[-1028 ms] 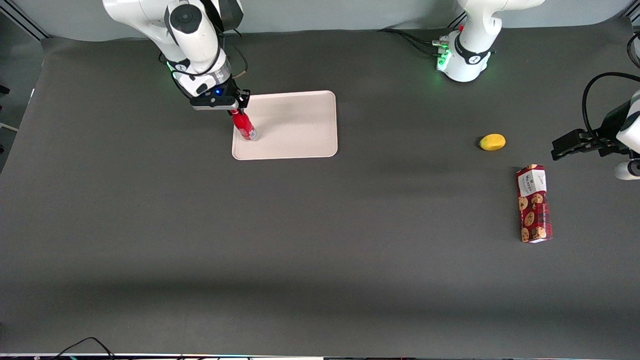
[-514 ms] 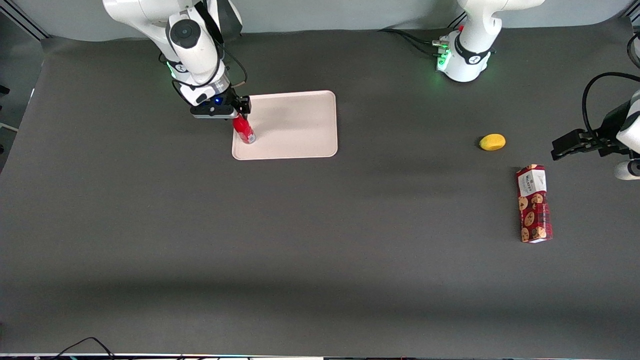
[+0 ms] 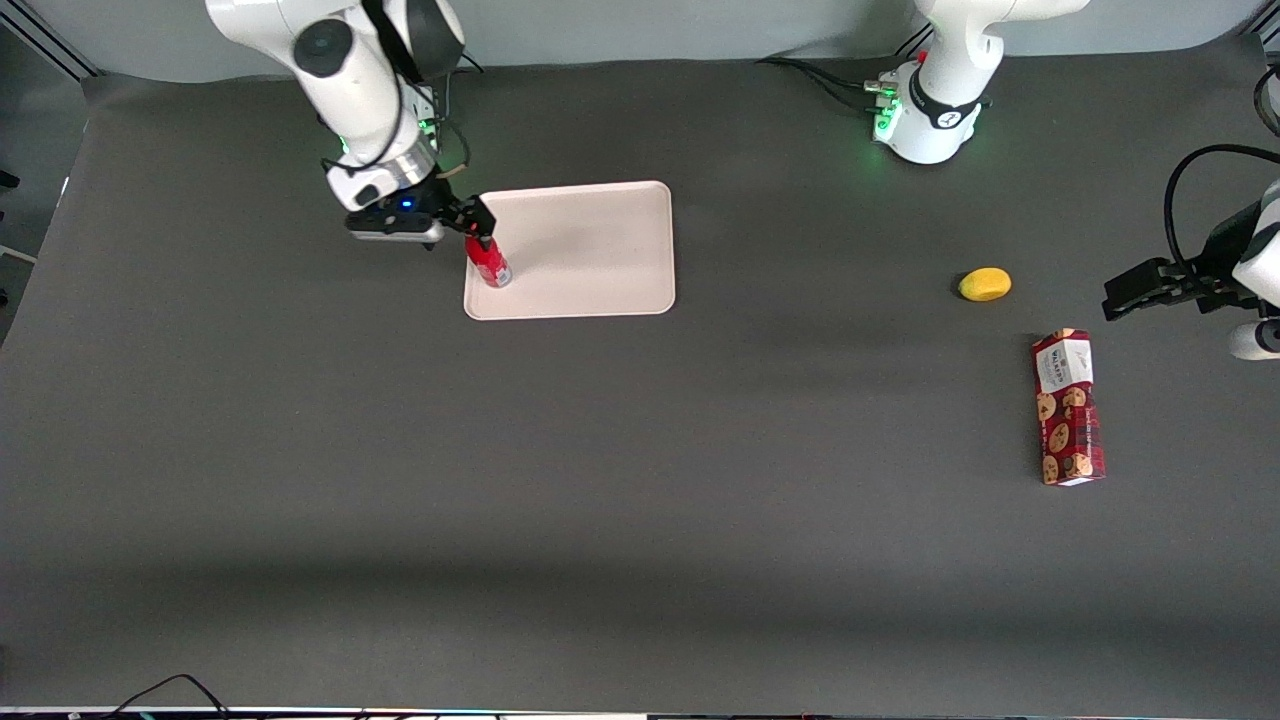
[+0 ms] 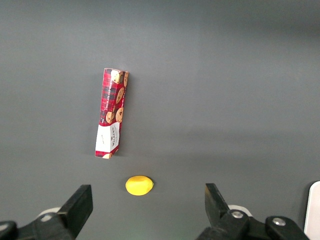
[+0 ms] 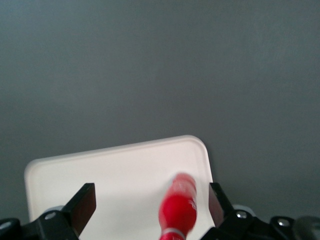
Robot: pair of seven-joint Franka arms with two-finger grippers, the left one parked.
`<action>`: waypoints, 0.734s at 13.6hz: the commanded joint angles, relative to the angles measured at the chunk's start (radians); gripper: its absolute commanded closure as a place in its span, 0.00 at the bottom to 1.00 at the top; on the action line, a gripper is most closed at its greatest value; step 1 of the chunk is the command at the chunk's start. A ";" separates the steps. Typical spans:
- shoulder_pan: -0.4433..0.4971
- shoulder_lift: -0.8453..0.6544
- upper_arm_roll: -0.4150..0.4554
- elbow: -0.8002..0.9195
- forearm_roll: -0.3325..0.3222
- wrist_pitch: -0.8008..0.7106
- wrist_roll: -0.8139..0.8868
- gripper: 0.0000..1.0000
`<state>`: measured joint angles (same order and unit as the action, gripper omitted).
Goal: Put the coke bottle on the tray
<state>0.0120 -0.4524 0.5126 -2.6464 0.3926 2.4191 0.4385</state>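
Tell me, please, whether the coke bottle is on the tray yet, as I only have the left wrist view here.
Observer: Yes, the coke bottle stands on the tray, near its edge toward the working arm's end.
Operator: Is the gripper holding it?
Observer: No, the gripper is open by the bottle's cap, and its fingers are clear of it on both sides.
Operator: Is the bottle upright?
Observer: It looks upright, cap up, with its base on the tray.
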 commanded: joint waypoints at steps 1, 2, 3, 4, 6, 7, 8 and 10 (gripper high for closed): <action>-0.004 0.033 -0.126 0.100 -0.087 -0.023 -0.073 0.00; -0.004 0.056 -0.181 0.155 -0.150 -0.058 -0.075 0.00; -0.003 0.092 -0.224 0.225 -0.205 -0.108 -0.077 0.00; -0.003 0.136 -0.265 0.317 -0.266 -0.173 -0.081 0.00; 0.000 0.249 -0.330 0.521 -0.355 -0.323 -0.116 0.00; 0.000 0.302 -0.359 0.607 -0.357 -0.374 -0.167 0.00; 0.002 0.343 -0.393 0.679 -0.357 -0.393 -0.222 0.00; 0.005 0.411 -0.448 0.791 -0.357 -0.409 -0.302 0.00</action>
<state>0.0074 -0.1572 0.1073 -2.0146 0.0598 2.0672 0.2059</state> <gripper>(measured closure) 0.000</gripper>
